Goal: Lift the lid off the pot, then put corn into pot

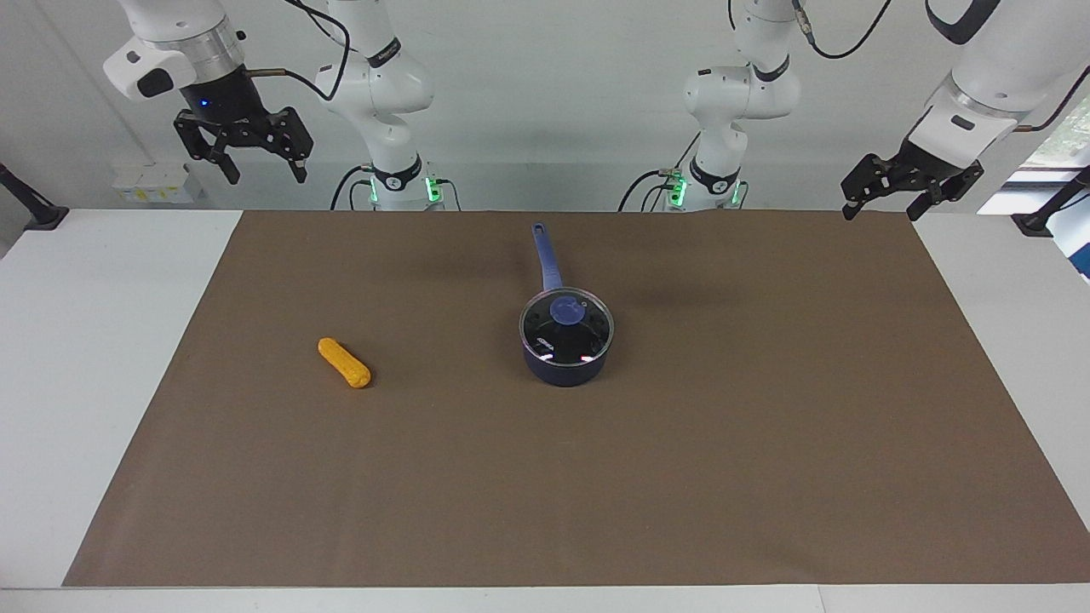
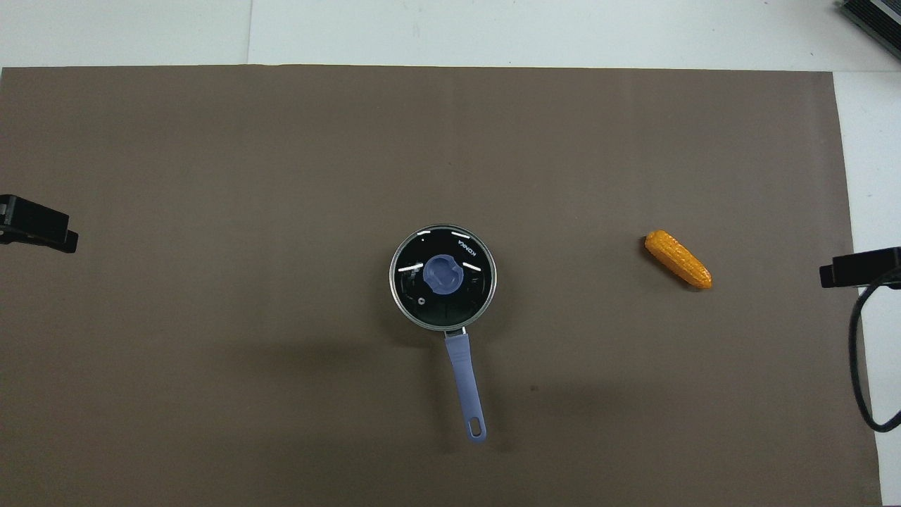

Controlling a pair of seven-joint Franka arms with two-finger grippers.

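Observation:
The dark navy pot (image 1: 565,371) stands mid-table on the brown mat, its long blue handle (image 1: 547,255) pointing toward the robots. The glass lid (image 1: 589,337) with its blue knob (image 1: 567,310) sits flat on the pot; it also shows in the overhead view (image 2: 470,290). The orange-yellow corn (image 1: 344,363) lies on the mat toward the right arm's end of the table, apart from the pot (image 2: 465,380); the overhead view shows it too (image 2: 678,258). My right gripper (image 1: 264,174) hangs open and empty, high over its end of the table. My left gripper (image 1: 883,209) hangs open and empty, high over its end.
The brown mat (image 1: 681,477) covers most of the white table (image 1: 77,358). A cable (image 2: 862,366) hangs by the right gripper at the mat's edge. A dark object (image 2: 873,21) sits at the table corner farthest from the robots.

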